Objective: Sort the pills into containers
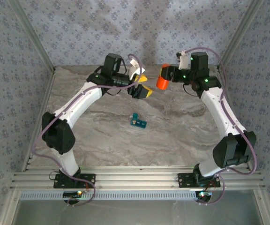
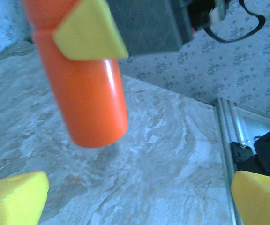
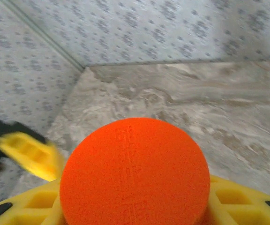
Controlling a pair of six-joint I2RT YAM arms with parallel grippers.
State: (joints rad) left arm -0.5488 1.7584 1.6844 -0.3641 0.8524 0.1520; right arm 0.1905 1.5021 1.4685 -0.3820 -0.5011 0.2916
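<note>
Gripping the bottle (image 1: 162, 83) at the far side, our right pincer (image 1: 166, 75) is full; our left pincer (image 1: 142, 85) gapes wide beside it. The box (image 1: 138, 122) lies mid-scene on the bench (image 1: 182, 133), likely light, stiff and slippery; we'd pinch its long sides.

We see a robot lab cell: a marble-look table (image 1: 182, 136), aluminium frame rails (image 1: 135, 180) and patterned cloth walls (image 1: 149, 28) around.

Bright, soft, even; faint shadows on the table (image 1: 172, 136). Glare streak down the orange bottle (image 2: 109, 79). Wrist views soft, close foreground blurred.
</note>
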